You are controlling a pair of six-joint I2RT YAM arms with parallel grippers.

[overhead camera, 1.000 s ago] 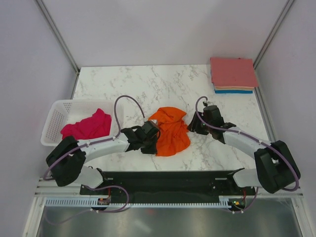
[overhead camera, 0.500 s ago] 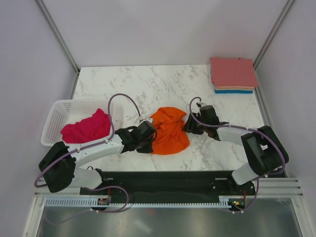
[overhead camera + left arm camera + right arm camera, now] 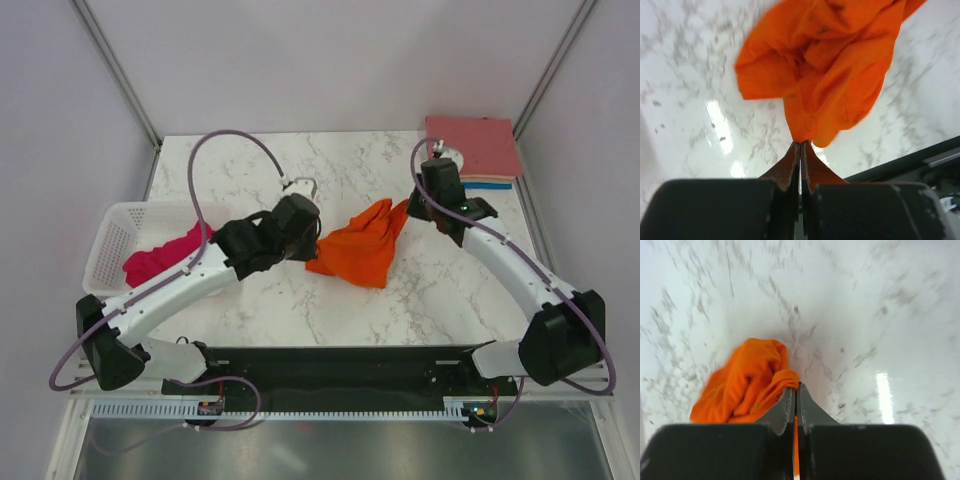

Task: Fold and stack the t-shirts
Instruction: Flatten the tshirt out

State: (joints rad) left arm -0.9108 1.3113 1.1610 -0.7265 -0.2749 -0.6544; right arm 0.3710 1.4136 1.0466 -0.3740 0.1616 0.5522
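A bright orange t-shirt [image 3: 360,247] hangs bunched above the middle of the marble table, held up from both sides. My left gripper [image 3: 312,238] is shut on its left edge; in the left wrist view the cloth [image 3: 830,65] spills away from the pinched fingertips [image 3: 801,145]. My right gripper [image 3: 412,205] is shut on the shirt's right corner, and orange cloth [image 3: 747,382] shows at and between its jaws [image 3: 796,390]. A magenta-pink t-shirt [image 3: 165,256] lies crumpled in the white basket [image 3: 112,232] at the left. Folded salmon-pink, peach and blue t-shirts [image 3: 475,148] are stacked at the back right corner.
The basket stands at the table's left edge, close behind my left arm. The folded stack lies just behind my right wrist. Grey walls and metal posts border the table on three sides.
Both arms rose and moved toward the back of the table, lifting the orange shirt off the surface. My right gripper closed on the shirt's corner; the left stayed shut on it.
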